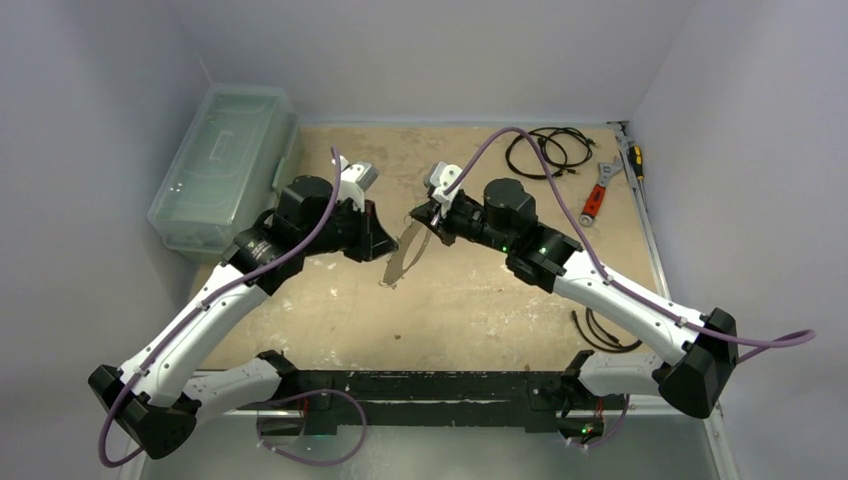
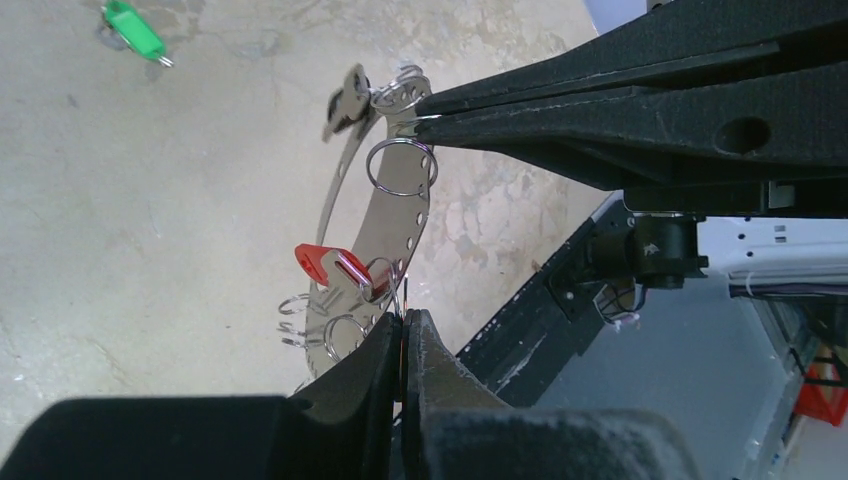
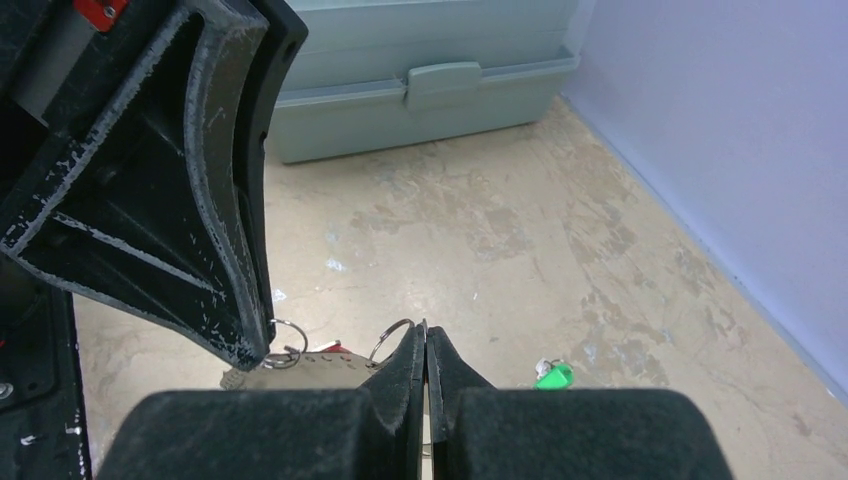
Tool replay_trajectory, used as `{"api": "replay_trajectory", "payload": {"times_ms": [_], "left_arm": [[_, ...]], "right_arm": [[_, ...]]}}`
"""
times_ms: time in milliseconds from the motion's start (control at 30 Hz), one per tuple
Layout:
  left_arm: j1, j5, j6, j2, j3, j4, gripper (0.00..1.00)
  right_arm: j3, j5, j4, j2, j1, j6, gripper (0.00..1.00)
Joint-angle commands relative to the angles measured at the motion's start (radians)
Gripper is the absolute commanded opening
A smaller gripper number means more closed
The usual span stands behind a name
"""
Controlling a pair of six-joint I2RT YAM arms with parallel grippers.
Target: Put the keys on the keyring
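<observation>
Top: left gripper (image 1: 385, 240) clamps the keyring (image 1: 404, 257) at its left side, right gripper (image 1: 421, 215) at its far end. Left wrist: red key (image 2: 330, 263) hangs on the keyring, green key (image 2: 135, 30) lies well apart from it. Threading that one is next, I judge, and needs one gripper freed. Right wrist: bin (image 3: 430, 90) beyond the keyring, lid shut — contents unseen.

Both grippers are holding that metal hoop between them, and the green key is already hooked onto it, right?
Not quite. The left gripper and right gripper do hold the keyring, but the green key lies loose on the table; a red key hangs on the keyring instead. The left wrist view shows it.
</observation>
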Motion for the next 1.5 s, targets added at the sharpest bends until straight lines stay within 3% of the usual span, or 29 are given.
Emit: {"api": "replay_trajectory", "payload": {"times_ms": [0, 533, 700, 1067, 1333, 1467], "left_arm": [[0.011, 0.11, -0.085, 0.012, 0.039, -0.019, 0.0], [0.114, 0.343, -0.297, 0.053, -0.031, 0.137, 0.0], [0.186, 0.462, -0.433, 0.042, -0.135, 0.338, 0.0], [0.207, 0.493, -0.55, 0.057, -0.186, 0.491, 0.0], [0.221, 0.488, -0.63, 0.074, -0.24, 0.573, 0.0], [0.23, 0.473, -0.672, 0.081, -0.278, 0.669, 0.0]], "right_arm": [[0.001, -0.01, 0.1, -0.043, 0.006, 0.009, 0.0], [-0.078, 0.098, 0.239, -0.047, 0.006, 0.098, 0.01], [-0.1, 0.136, 0.206, -0.046, 0.006, 0.105, 0.35], [-0.143, 0.229, 0.158, -0.136, 0.005, 0.163, 0.64], [-0.002, 0.274, -0.094, -0.097, 0.001, 0.434, 0.68], [0.02, 0.128, -0.159, -0.076, -0.031, 0.588, 0.67]]}}
